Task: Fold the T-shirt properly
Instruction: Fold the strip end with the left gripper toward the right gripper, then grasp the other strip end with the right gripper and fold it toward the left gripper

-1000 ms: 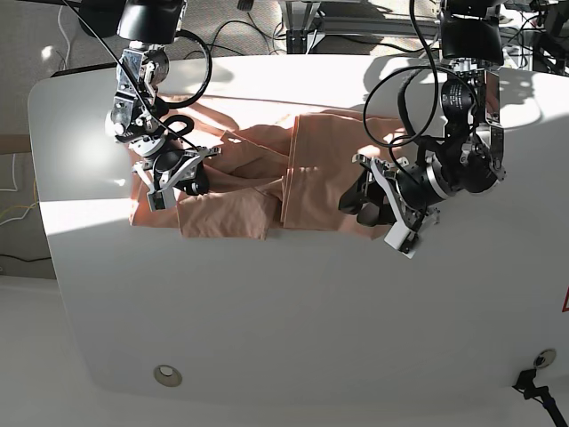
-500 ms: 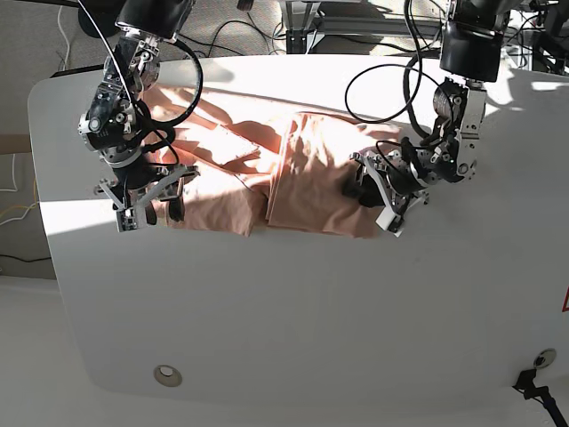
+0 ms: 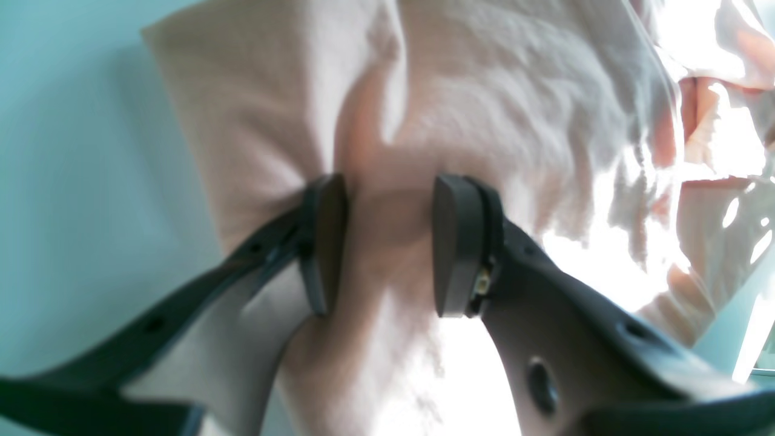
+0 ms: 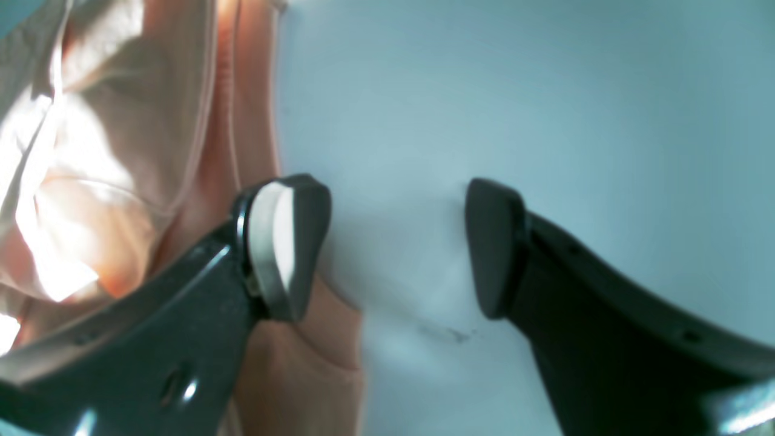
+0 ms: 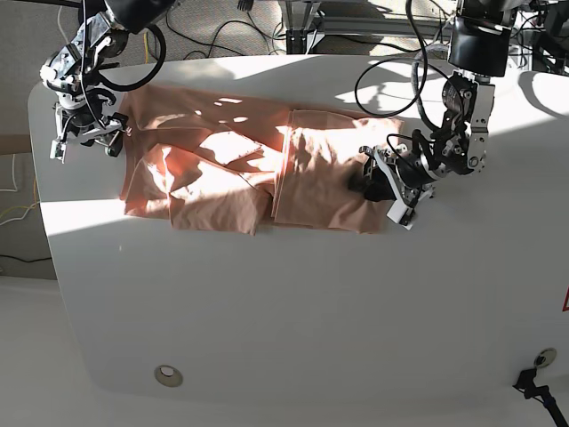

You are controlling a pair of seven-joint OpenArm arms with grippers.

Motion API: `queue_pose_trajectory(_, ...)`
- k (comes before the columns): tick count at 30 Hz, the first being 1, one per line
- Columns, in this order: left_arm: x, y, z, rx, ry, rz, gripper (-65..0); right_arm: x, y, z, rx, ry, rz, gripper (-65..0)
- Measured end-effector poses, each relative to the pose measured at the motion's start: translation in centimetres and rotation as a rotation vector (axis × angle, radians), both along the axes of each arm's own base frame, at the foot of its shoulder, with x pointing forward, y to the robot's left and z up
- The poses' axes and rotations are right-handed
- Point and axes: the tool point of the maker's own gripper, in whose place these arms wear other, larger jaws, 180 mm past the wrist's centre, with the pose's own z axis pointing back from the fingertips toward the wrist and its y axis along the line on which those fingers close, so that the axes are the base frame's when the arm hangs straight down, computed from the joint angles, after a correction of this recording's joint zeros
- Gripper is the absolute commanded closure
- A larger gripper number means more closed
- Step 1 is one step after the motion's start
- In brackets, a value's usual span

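The salmon-pink T-shirt [image 5: 222, 160] lies spread and creased across the far half of the white table [image 5: 311, 311]. At its right edge, my left gripper [image 5: 372, 182] hovers over the cloth. In the left wrist view that gripper [image 3: 387, 248] is part open over the T-shirt [image 3: 484, 91], and creases show between the pads. My right gripper [image 5: 86, 142] hovers just past the shirt's left edge. Seen from the right wrist, this gripper [image 4: 393, 248] is open over bare table [image 4: 484, 91], with the T-shirt's hem [image 4: 121, 121] beside one finger.
Cables and metal frame legs [image 5: 302, 31] run behind the table's far edge. A round metal grommet [image 5: 167, 375] sits near the front left. A small black fitting [image 5: 533, 384] is at the front right corner. Floor shows beyond the left edge.
My right gripper opened, let go of the shirt's left part and moved up and left off the cloth, which now lies flatter. My left gripper stayed part open and moved down and sideways.
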Motion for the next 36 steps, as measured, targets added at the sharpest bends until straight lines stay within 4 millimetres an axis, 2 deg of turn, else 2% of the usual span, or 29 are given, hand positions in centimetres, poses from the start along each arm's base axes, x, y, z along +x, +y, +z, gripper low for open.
queue_pose_trajectory(3,0.2,1.2,0.1,0.004,-0.003,0.028,-22.4,0.1,1.1,-0.2,0.012,0.004,0.05,-38.0)
queue_pose_trajectory(6,0.2,2.4,0.1,0.015,0.003,0.056,-22.4,0.8,3.6,-0.4,0.054,-0.018,0.086,-38.0)
queue_pose_trajectory(10,0.3,2.5,0.1,0.014,0.0,0.06,-22.4,2.6,7.7,-0.5,0.103,-0.041,0.175,-37.8)
queue_pose_trajectory(14,0.1,2.5,-0.1,0.013,0.005,0.062,-22.4,3.3,10.6,-0.6,0.144,-0.063,0.218,-37.8)
queue_pose_trajectory(18,0.0,2.5,0.2,0.009,-0.008,0.069,-22.4,4.0,13.0,-0.6,0.163,-0.065,0.274,-37.8)
queue_pose_trajectory(21,-0.1,2.5,0.2,0.019,-0.007,0.066,-22.4,4.1,13.7,-0.6,0.177,-0.071,0.279,-37.0)
queue_pose_trajectory(22,-0.1,2.5,0.2,0.018,-0.008,0.066,-22.4,4.1,13.6,-0.6,0.175,-0.07,0.285,-33.9)
queue_pose_trajectory(23,-0.1,2.5,0.2,0.019,-0.007,0.066,-22.4,4.1,13.6,-0.6,0.175,-0.07,0.285,-28.0)
queue_pose_trajectory(26,-0.1,2.5,0.2,0.019,-0.007,0.066,-22.4,3.8,13.5,-0.9,0.172,-0.053,0.284,0.0)
queue_pose_trajectory(33,-0.1,2.5,0.2,0.019,-0.007,0.066,-22.4,2.4,13.7,-0.7,0.106,0.011,0.334,0.0)
queue_pose_trajectory(36,-0.1,2.5,0.2,0.019,-0.006,0.066,-22.4,2.2,14.6,0.9,0.034,0.01,0.4,0.0)
